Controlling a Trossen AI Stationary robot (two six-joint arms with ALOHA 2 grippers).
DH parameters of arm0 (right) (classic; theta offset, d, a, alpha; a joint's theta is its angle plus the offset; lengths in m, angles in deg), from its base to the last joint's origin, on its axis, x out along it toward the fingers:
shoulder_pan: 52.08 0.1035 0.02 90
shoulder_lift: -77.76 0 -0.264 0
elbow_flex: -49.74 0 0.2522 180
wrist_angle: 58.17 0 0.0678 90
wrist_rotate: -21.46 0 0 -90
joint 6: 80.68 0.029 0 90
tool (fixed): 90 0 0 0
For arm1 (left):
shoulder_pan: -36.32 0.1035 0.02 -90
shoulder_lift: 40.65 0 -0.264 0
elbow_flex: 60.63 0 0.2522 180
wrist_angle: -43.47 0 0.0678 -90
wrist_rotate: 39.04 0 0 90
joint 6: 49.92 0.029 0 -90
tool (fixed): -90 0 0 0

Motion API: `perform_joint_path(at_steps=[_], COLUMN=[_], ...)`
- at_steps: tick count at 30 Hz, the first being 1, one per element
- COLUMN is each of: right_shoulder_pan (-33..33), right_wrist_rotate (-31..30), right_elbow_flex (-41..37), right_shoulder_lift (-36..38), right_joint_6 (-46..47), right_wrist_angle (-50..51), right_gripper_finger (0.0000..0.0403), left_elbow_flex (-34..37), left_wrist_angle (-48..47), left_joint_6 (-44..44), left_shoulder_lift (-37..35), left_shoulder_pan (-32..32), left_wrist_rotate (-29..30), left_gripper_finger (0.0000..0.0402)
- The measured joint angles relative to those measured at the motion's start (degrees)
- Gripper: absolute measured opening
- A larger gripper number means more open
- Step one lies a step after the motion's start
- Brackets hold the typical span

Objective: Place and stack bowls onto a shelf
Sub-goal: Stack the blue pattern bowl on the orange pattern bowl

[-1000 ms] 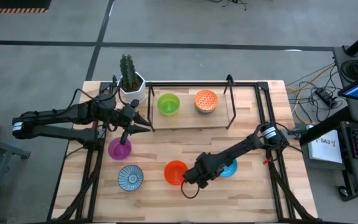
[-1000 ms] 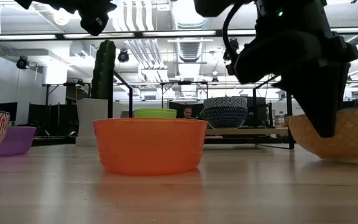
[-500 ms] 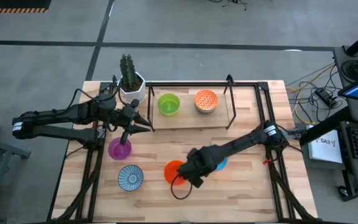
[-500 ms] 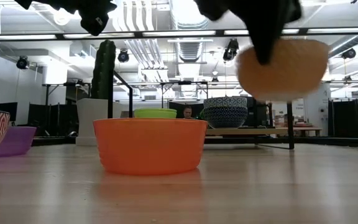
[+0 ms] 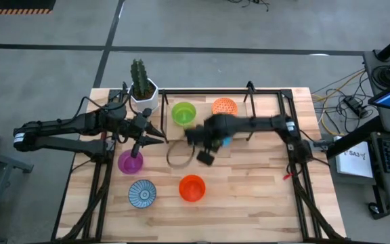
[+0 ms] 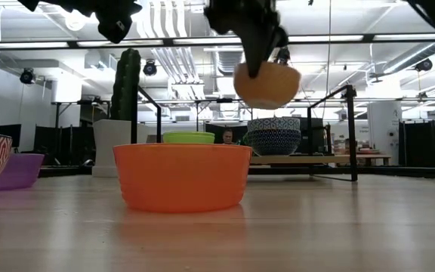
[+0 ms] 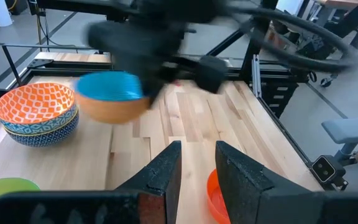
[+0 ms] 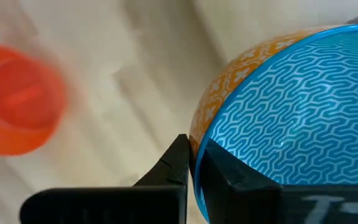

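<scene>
My right gripper (image 5: 215,139) is shut on a bowl (image 7: 110,94), blue inside and gold-orange outside, and holds it in the air (image 6: 266,85) near the front of the shelf (image 5: 202,107). On the shelf sit a green bowl (image 5: 183,113) and an orange-patterned bowl (image 5: 225,107), the latter stacked in a blue-patterned one (image 7: 39,127). A purple bowl (image 5: 131,162), a white-and-blue bowl (image 5: 142,193) and an orange-red bowl (image 5: 192,188) rest on the table. My left gripper (image 7: 197,168) hovers open, high over the table's left part, above the purple bowl. My right gripper pinches the bowl's rim (image 8: 199,142), one finger inside on the blue face and one outside on the gold-orange wall. The fingers (image 8: 180,163) come from above, pointing steeply down. The bowl hangs tilted below them, lifted clear of table and shelf.
A white pot with a cactus (image 5: 143,91) stands at the far left, beside the shelf. The shelf's black frame posts (image 5: 250,91) rise at its ends. Bare table lies to the right of the orange-red bowl.
My right gripper has risen and swung from the table's near part, beside the orange-red bowl, toward the far edge and the shelf, rolling its wrist as it went. The blue-and-gold bowl has gone with it, lifted clear off the table.
</scene>
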Motion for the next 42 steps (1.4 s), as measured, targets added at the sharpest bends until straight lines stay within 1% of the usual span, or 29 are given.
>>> perform_joint_path(at_steps=[6,12,16,18,21,33,42], right_shoulder_pan=[-9.94,-17.18,-20.43,-20.79,-20.68,-20.31,-20.29], right_wrist_rotate=[-0.32,0.02,0.9,2.38,2.35,1.42,1.36], right_elbow_flex=[1.39,3.04,1.15,-0.31,-1.72,-6.7,-6.93], right_shoulder_lift=[0.08,0.94,0.39,0.39,0.39,0.39,0.39], right_joint_6=[-9.75,-14.87,-19.04,-21.33,-23.29,-22.12,-21.58], right_wrist_angle=[0.14,0.1,0.09,0.13,0.11,0.02,-0.32], right_gripper_finger=[0.0012,0.0012,0.0012,0.0012,0.0012,0.0013,0.0013], left_elbow_flex=[0.0,0.0,0.0,0.0,0.0,0.0,0.0], left_wrist_angle=[-0.02,-0.05,-0.07,-0.07,-0.09,-0.11,-0.11], left_joint_6=[0.6,1.7,1.72,1.7,1.7,2.33,2.32], left_shoulder_lift=[0.0,0.0,0.0,0.0,0.02,0.01,0.02], left_shoulder_pan=[0.0,0.01,0.01,0.01,0.01,0.01,0.01], left_wrist_rotate=[0.0,-0.01,0.0,0.0,0.0,0.0,0.0], left_gripper_finger=[0.0081,0.0081,0.0081,0.0081,0.0081,0.0081,0.0081])
